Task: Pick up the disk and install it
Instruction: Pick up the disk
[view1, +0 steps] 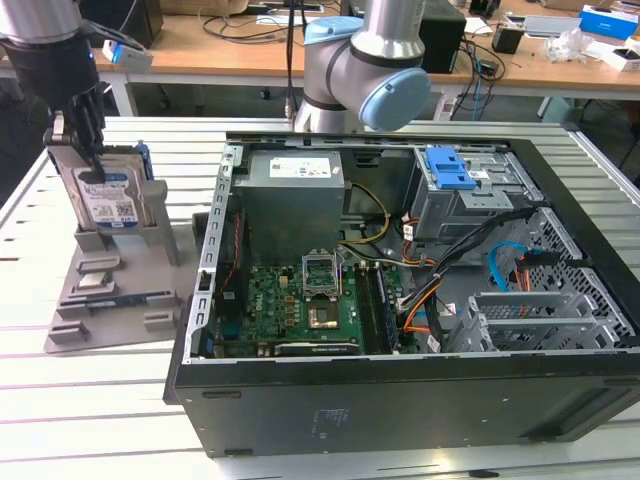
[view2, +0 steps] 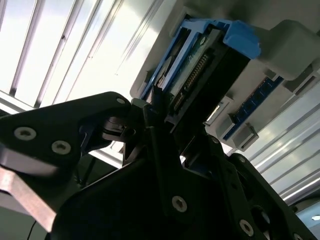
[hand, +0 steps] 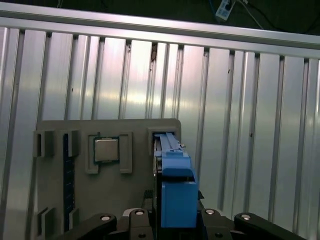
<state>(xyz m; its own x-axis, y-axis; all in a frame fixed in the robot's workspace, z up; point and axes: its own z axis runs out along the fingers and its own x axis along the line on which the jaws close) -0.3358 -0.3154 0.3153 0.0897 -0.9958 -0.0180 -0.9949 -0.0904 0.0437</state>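
Gripper (view1: 88, 150) pinches the disk (view1: 108, 200) by its top edge, jaws pressed on it from both sides. Disk stands upright in a slot of the grey holder (view1: 110, 300), at the exterior view's left, label toward the camera. Holder sits on the slatted desk (view1: 60, 420).

First wrist view looks down on the holder's pockets: a square chip (hand: 106, 149) in one, a dark blue strip (hand: 66, 170) in another.

Just beside holder is an open PC case (view1: 400, 390), w/ grey PSU box (view1: 295, 190), green mobo (view1: 300, 300), blue latch (view1: 455, 170) on the drive cage & loose cables inside.

Second wrist view adds the disk's connector row (view2: 192, 75) betw. the blue carrier rails.
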